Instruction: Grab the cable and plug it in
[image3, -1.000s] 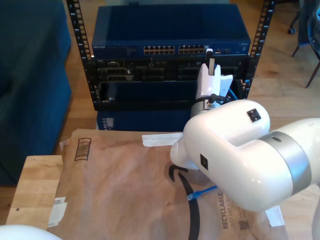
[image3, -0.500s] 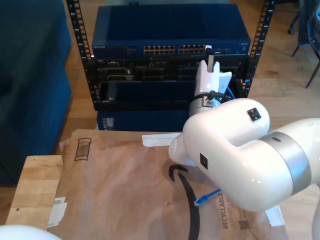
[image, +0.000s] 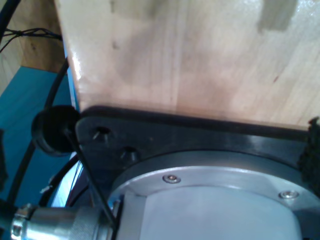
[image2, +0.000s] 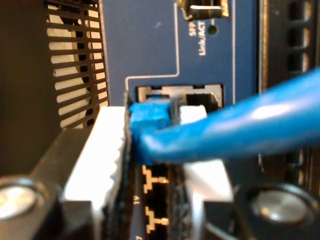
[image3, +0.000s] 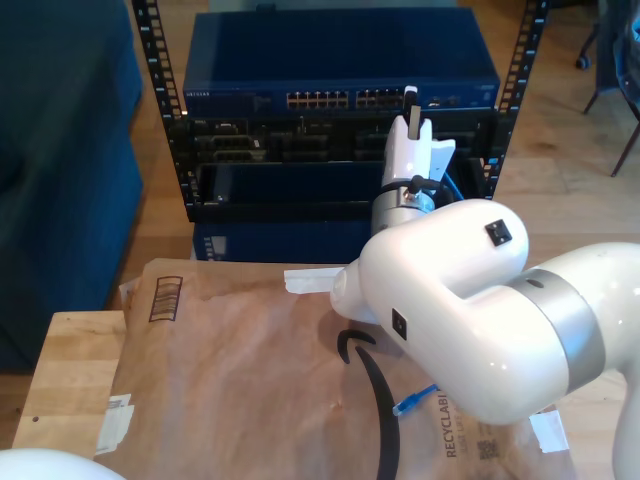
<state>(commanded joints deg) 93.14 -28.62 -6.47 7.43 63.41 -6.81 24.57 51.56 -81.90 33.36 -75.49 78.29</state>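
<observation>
Big white arm (image3: 470, 320) bulking across the exterior view's right, reaching over the brown paper sheet (image3: 250, 370) on the wooden table (image3: 70, 370) toward the black rack (image3: 340, 130) at the back. Blue network switch (image3: 340, 60) sitting at the rack's top, its row of ports facing the table. Second gripper (image3: 413, 125) up against that port row toward the exterior view's right, white fingers (image2: 97, 150) clamped together on the plug end of the cable (image2: 225, 132), bright blue cord trailing away from the jaws. Second wrist view right up close: translucent blue plug (image2: 148, 114) sitting at the mouth of a single metal-framed port (image2: 175, 100) on the switch face, whether seated fully hard to tell. Other end of the cable lying loose on the paper near the exterior view's lower right, small blue plug just beside the black printed curve. First wrist view looking down past a black mounting plate (image: 200, 140) and silver flange at bare pale wood; jaw state of the first gripper impossible to tell.
</observation>
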